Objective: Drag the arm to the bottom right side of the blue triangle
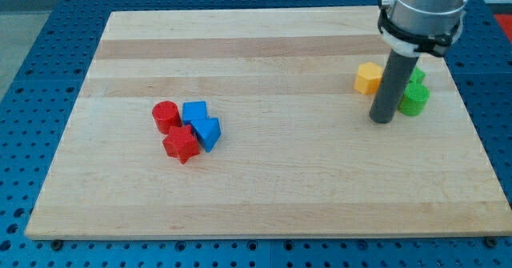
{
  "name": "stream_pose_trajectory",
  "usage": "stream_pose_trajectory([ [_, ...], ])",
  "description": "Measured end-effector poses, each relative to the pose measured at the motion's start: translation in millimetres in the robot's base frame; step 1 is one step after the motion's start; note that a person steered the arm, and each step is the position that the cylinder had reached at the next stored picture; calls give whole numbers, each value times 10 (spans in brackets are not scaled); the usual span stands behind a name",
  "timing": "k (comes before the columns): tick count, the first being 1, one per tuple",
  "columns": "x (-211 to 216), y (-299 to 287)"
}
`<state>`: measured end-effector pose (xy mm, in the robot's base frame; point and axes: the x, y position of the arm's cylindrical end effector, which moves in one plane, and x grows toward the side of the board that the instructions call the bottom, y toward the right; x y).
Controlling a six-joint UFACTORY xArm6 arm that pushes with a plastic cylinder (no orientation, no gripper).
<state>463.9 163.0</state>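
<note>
The blue triangle (207, 132) lies left of the board's middle, in a cluster with a blue cube (194, 112) above it, a red cylinder (166, 117) to the upper left and a red star (181, 144) touching its left side. My tip (382, 120) rests on the board far to the view's right of this cluster. It stands just below a yellow block (369, 78) and left of a green block (414, 100).
A second green block (417, 76) shows partly behind the rod, above the first. The wooden board (264, 196) lies on a blue perforated table (32, 76). The arm's grey body (422, 8) hangs over the board's upper right.
</note>
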Motion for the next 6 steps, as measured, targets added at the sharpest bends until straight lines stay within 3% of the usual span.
stream_pose_trajectory([
  [3,110,-205],
  [4,370,-204],
  [6,846,-1302],
])
